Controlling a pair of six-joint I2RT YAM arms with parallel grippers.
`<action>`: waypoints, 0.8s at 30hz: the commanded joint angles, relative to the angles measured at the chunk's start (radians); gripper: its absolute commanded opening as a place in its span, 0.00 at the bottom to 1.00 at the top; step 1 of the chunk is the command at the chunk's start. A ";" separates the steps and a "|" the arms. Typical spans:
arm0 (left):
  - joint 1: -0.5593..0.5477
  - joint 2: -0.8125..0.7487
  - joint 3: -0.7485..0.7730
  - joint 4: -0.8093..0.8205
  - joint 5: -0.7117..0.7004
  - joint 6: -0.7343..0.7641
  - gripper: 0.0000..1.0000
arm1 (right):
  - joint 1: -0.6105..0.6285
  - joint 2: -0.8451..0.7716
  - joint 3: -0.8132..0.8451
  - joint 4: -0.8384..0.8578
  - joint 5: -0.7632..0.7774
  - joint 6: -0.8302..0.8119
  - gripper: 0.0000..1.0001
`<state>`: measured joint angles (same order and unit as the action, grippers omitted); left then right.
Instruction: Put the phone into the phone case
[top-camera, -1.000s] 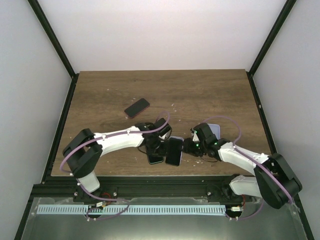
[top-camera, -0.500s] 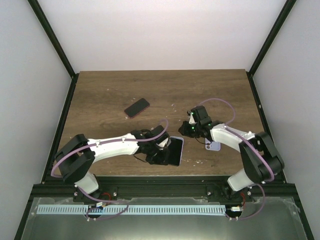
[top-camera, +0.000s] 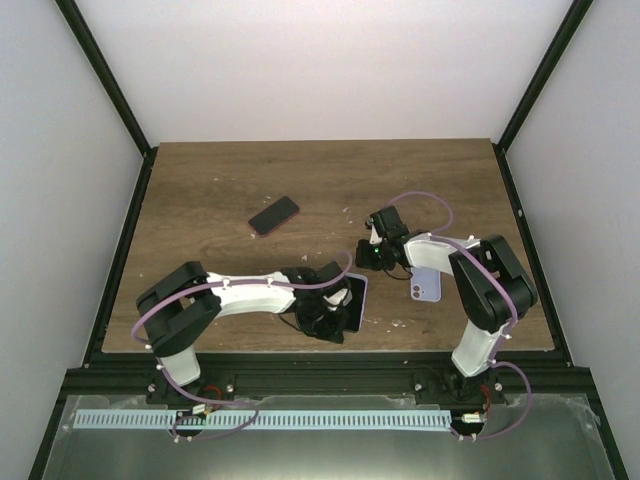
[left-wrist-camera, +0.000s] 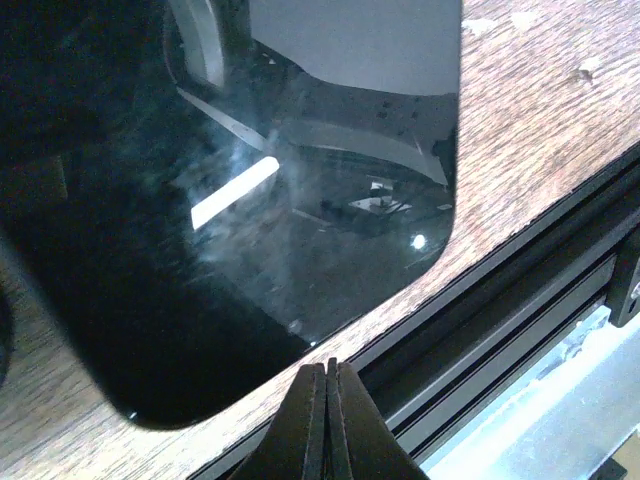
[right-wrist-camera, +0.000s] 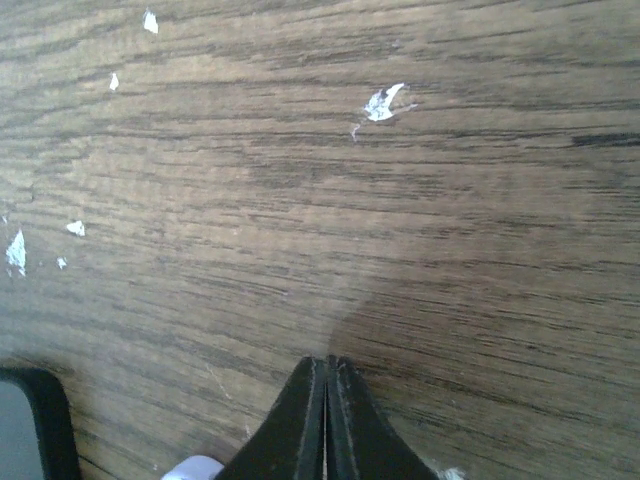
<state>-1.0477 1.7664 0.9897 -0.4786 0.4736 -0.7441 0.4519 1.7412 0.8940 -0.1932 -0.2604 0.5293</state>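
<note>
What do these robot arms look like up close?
Both the left arm and right arm have white shells with black joints. A thin purple cable loops along each. Small green lights glow near the right wrist. The jaws are black, tapering wedges.

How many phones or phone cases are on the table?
3: a dark one far back, a black-screened one at the near edge by the left tool, a lilac one on the right. Another may hide under the left arm.

left arm: stretched low toward centre | left claw (left-wrist-camera: 326, 368): fingers pressed together | right arm: elbow sharply bent, wrist reaching leftward | right claw (right-wrist-camera: 326, 362): fingers pressed together
</note>
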 joint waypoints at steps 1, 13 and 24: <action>-0.002 0.033 0.057 0.002 -0.008 0.035 0.00 | -0.010 0.000 0.000 -0.025 -0.009 -0.024 0.01; 0.001 0.088 0.139 -0.026 -0.086 0.055 0.00 | -0.009 -0.031 -0.102 0.012 -0.073 -0.015 0.01; 0.003 0.068 0.155 -0.054 -0.134 0.052 0.00 | -0.010 -0.051 -0.158 0.029 -0.056 -0.007 0.01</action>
<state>-1.0519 1.8469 1.1275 -0.5270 0.4107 -0.7010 0.4480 1.6779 0.7658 -0.0914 -0.3485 0.5171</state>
